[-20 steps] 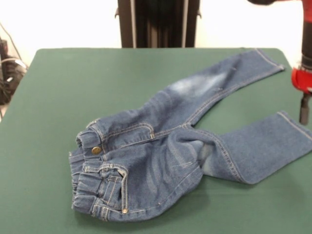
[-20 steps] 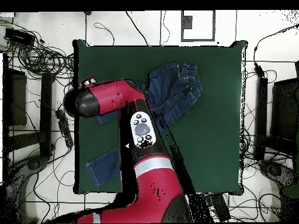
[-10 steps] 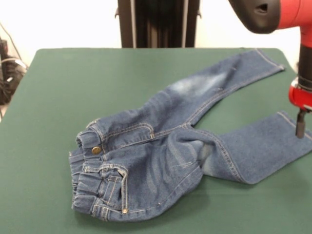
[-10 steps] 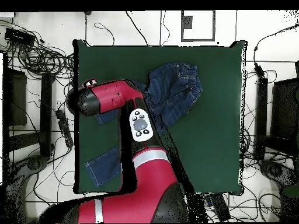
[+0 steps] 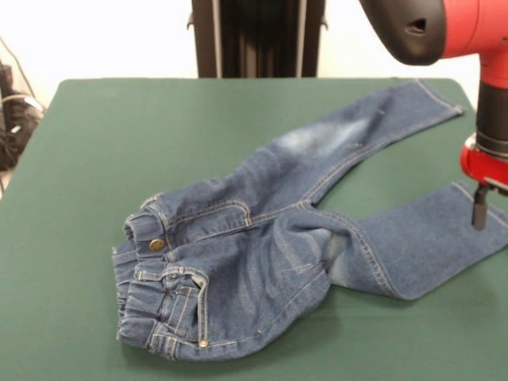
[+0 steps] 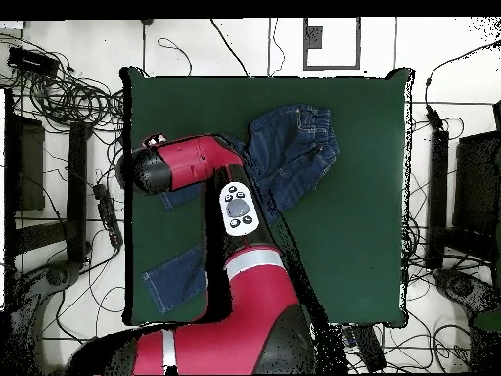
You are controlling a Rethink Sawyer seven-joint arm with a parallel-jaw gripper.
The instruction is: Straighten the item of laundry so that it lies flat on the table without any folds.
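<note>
The small dark blue jeans (image 5: 262,238) lie on the green table (image 5: 111,151). The waistband with its brass button is bunched and folded at the near left. One leg runs to the far right corner, the other to the right edge. My gripper (image 5: 479,213) hangs from the red arm at the right, just above the hem of the nearer leg; whether it touches the cloth is unclear. In the overhead view the jeans (image 6: 298,147) lie on the table (image 6: 362,215), and the red arm (image 6: 186,164) covers one leg and hides the gripper.
The black pedestal (image 5: 258,36) stands behind the far edge. Cables lie on the floor at the left (image 5: 12,119) and around the table in the overhead view (image 6: 59,98). The gripper is close to the table's right edge.
The arm has come further into the picture, and the gripper has moved left and down, from beside the table's edge to over the nearer leg's hem. The jeans have not moved.
</note>
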